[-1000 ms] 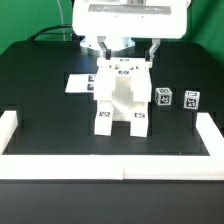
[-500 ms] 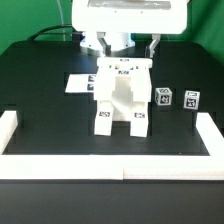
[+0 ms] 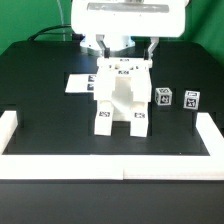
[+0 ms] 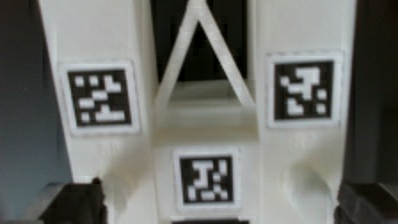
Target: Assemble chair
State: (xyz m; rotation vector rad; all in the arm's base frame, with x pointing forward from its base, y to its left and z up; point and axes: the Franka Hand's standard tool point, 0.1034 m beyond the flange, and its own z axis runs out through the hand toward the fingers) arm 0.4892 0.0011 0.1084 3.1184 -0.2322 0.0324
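Chair (image 3: 120, 95) lies lengthwise, legs toward the camera.

Hand housing: my hand housing (image 3: 132, 15) is a wide, flat white box with rounded corners and a pale grey band across its face.
White part: at six o'clock from that box, a rounded white part, shadowed dark at both flanks.
Dark strip: at four o'clock, a thin slanting dark strip (image 3: 155, 48); cable or bracket, I cannot tell.
Gripper: the wrist view shows my gripper (image 4: 217, 203) only as two fingertips (image 4: 71, 203), blocky, near-black and blurred.
Screws, lettering: too small to tell.
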